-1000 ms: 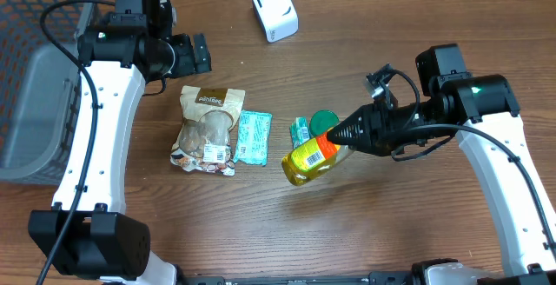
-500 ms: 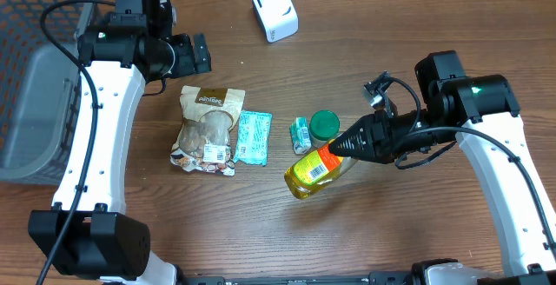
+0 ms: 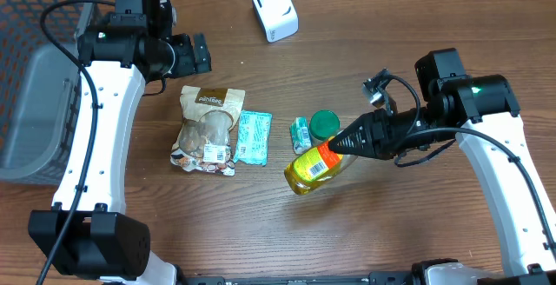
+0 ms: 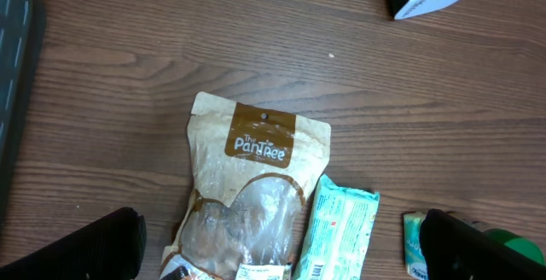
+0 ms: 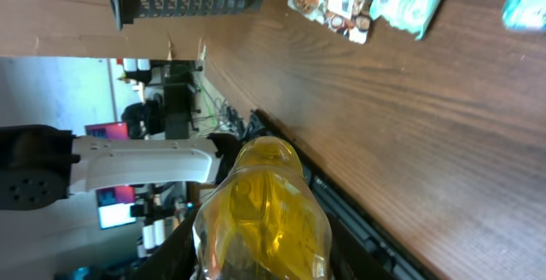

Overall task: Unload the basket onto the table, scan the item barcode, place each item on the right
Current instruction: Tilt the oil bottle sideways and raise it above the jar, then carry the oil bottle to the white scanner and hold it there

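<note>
Yellow bottle (image 3: 314, 167), clamped at its orange-capped end in the right gripper (image 3: 343, 143), sits tilted near the middle of the worktop (image 3: 417, 224), at six o'clock from a green-lidded jar (image 3: 325, 123). We see the white scanner (image 3: 274, 9) well apart at eleven o'clock. The left gripper (image 3: 201, 53), jaws wide apart and holding nothing, hovers at twelve o'clock from the snack pouch (image 3: 207, 129).

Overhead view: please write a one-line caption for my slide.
The right gripper holds a yellow bottle over the wooden table; the left gripper hangs open near a snack pouch.
</note>
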You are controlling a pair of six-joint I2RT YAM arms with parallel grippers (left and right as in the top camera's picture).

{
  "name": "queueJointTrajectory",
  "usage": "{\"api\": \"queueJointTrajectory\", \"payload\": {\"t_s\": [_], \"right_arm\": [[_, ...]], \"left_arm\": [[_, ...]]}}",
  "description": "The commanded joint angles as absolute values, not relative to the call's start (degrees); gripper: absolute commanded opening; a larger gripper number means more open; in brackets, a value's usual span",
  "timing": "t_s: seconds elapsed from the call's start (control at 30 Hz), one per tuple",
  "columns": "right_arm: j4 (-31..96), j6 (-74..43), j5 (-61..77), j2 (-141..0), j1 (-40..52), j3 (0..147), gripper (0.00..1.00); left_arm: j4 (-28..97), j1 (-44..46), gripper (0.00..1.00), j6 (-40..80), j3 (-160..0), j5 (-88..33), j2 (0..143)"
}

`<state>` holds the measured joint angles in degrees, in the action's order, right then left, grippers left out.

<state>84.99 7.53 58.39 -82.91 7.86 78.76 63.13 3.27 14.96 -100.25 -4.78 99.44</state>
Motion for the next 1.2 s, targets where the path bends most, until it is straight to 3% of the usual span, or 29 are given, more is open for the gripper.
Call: {"api": "queueJointTrajectory", "payload": {"t_s": [0.0,0.43,0.5,0.6,0.67,0.93,1.17], "right_arm": [[82.67,8.01,58.85,-81.87,7.81,80.68,0.3],[67.57,7.97,56.66,-81.87,7.75,80.71,0.3],[63.07,6.31,56.6,-81.89,7.75,80.71,0.18],[56.49,-6.17,53.91,-81.91,7.77,80.79,0.08],[52.56,-11.79,49.91,-81.93,8.32,82.81,0.04],[53.8,-12.21,29.02,-81.91,14.85,96.82,0.04],[43.51,-5.06,1.96,-84.79,24.99,97.36,0.06]], "left_arm": [[63.2,3.07,1.0,14.13,-101.03,-5.56,99.55],[63.2,3.07,1.0,14.13,-101.03,-5.56,99.55],[63.2,3.07,1.0,14.13,-101.03,-5.56,99.55],[63.2,3.07,1.0,14.13,-101.03,-5.56,99.55],[63.22,3.07,1.0,14.13,-101.03,-5.54,99.55],[63.2,3.07,1.0,14.13,-101.03,-5.56,99.55],[63.2,3.07,1.0,14.13,-101.03,-5.56,99.55]]}}
